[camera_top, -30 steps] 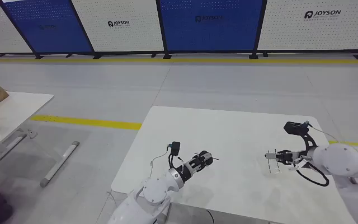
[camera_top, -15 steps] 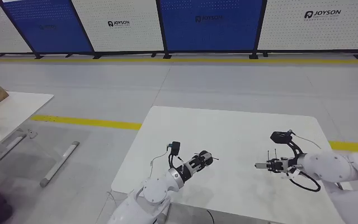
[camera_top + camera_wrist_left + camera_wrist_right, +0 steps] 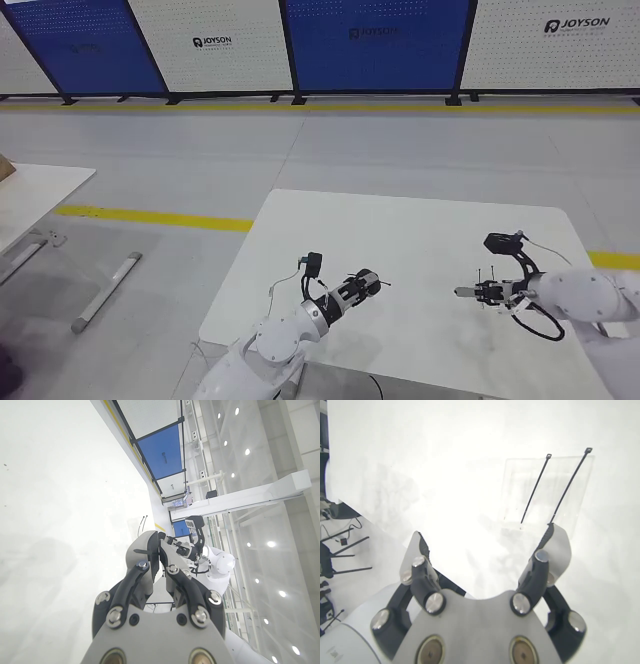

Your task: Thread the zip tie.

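My left gripper is shut on a black zip tie, whose short end sticks out sideways past the pads. In the top view it hovers over the table's near left part, the tie's thin tip pointing right. Two more black zip ties lie side by side on a clear plate. My right gripper stands open just short of that plate, one fingertip close to the end of the nearer tie. From above, the right gripper is at the table's right part.
The white table has bare room between the two arms. Its front edge runs close below the left arm. A second white table stands far left across the floor.
My right gripper shifted left and toward the table's front edge about a second ago, then held nearly still. The left arm has kept its place with the tie.
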Controlling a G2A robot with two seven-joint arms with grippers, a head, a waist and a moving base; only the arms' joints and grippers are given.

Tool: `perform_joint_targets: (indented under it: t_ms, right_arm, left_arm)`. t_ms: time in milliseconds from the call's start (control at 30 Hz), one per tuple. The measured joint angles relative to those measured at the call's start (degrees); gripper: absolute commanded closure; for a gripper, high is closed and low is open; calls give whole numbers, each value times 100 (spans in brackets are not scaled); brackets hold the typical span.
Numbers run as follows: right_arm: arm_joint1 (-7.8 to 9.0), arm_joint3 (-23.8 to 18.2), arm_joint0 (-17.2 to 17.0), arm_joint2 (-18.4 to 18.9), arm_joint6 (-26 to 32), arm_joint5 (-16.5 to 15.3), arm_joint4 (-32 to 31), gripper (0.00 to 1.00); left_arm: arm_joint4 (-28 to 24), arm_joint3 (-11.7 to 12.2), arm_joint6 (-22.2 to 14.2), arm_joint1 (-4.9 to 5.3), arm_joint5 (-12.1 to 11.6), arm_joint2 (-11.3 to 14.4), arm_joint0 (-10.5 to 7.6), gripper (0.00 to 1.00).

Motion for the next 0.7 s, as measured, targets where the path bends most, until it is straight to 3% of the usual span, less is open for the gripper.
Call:
perform_joint_targets:
  t_ms: [200,467,533,700]
  right_arm:
    - [-2,-236,16,14,-5,666,-313,0]
    - [-3,-229,7,3,-14,648,-315,0]
    - [-15,-204,-72,-98,-174,547,-452,0]
    - [-41,-224,-26,-185,-314,635,-767,0]
  left_arm:
    - [0,0,0,0,0,0,0,100]
    - [0,0,0,0,0,0,0,100]
    - [0,0,0,0,0,0,0,100]
    - [0,0,0,0,0,0,0,100]
